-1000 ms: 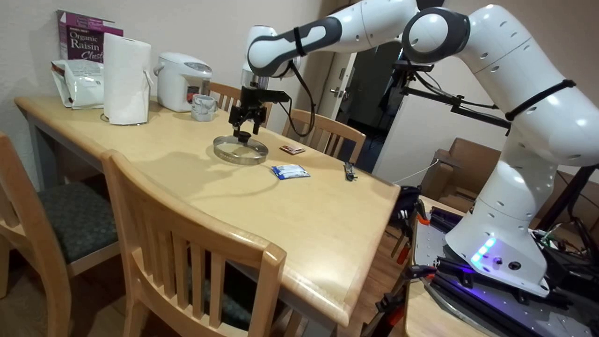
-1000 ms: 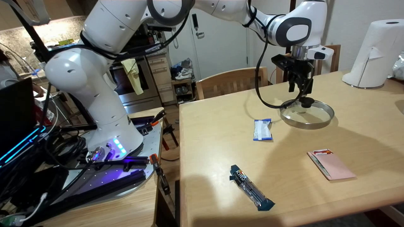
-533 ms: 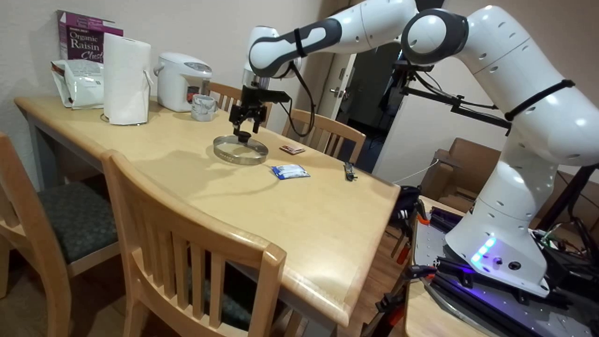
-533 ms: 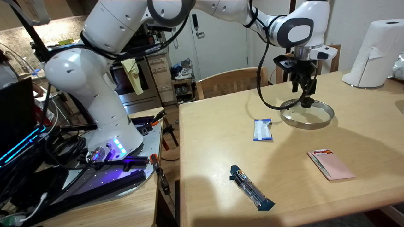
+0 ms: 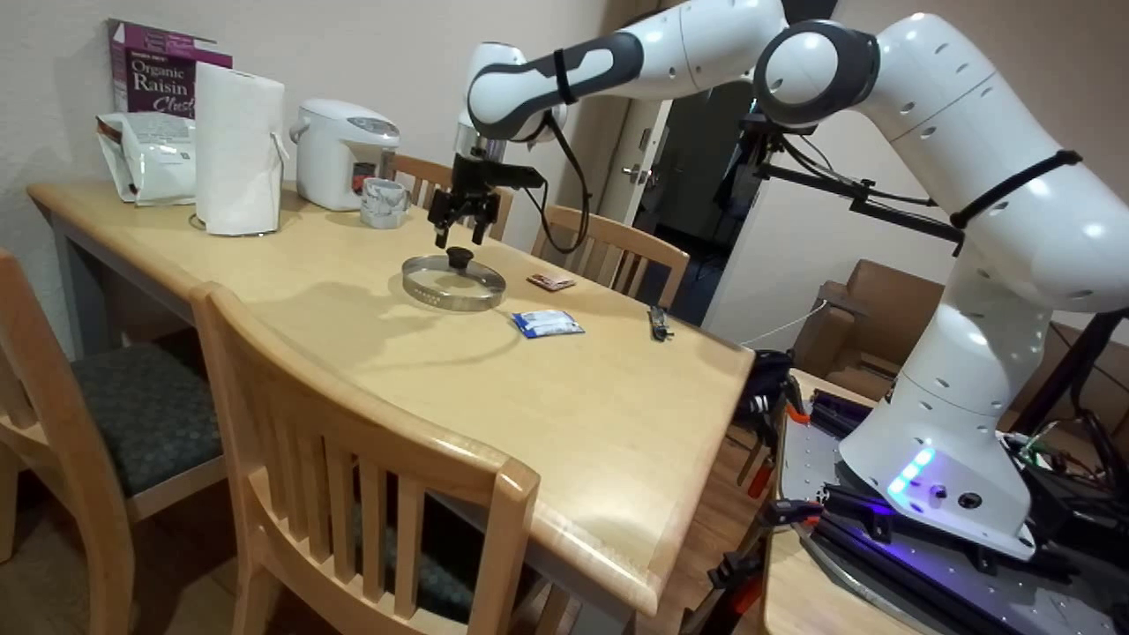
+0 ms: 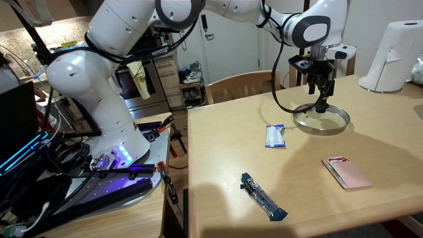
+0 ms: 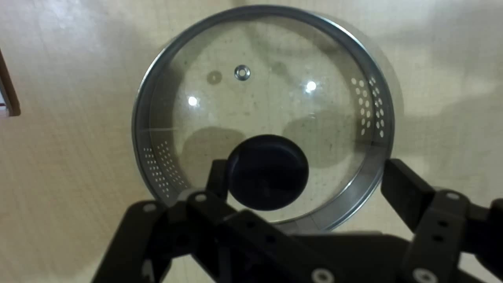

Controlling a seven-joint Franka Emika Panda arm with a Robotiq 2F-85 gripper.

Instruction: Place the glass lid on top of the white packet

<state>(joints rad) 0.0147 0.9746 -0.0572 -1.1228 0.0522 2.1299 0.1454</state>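
The glass lid (image 5: 481, 295) lies flat on the table in both exterior views (image 6: 342, 125), its dark knob (image 5: 459, 257) upright. The white packet (image 5: 549, 324) with blue ends lies apart from the lid, on the robot-base side; it also shows in an exterior view (image 6: 274, 136). It is out of the wrist view. My gripper (image 5: 459, 238) is open and empty just above the knob. In the wrist view the gripper's (image 7: 307, 177) left finger is close beside the knob (image 7: 268, 173), and the right finger is over the lid's rim; touching cannot be told.
A pink card wallet (image 6: 348, 173) and a dark snack bar (image 6: 263, 197) lie on the table. A paper towel roll (image 5: 238, 150), a white water boiler (image 5: 342, 154) and a grey cup (image 5: 384, 203) stand farther along. Chairs (image 5: 353, 423) stand round the table.
The gripper has risen slightly and shifted a little away from the robot base, with its fingers staying open. The lid and the packet have not moved.
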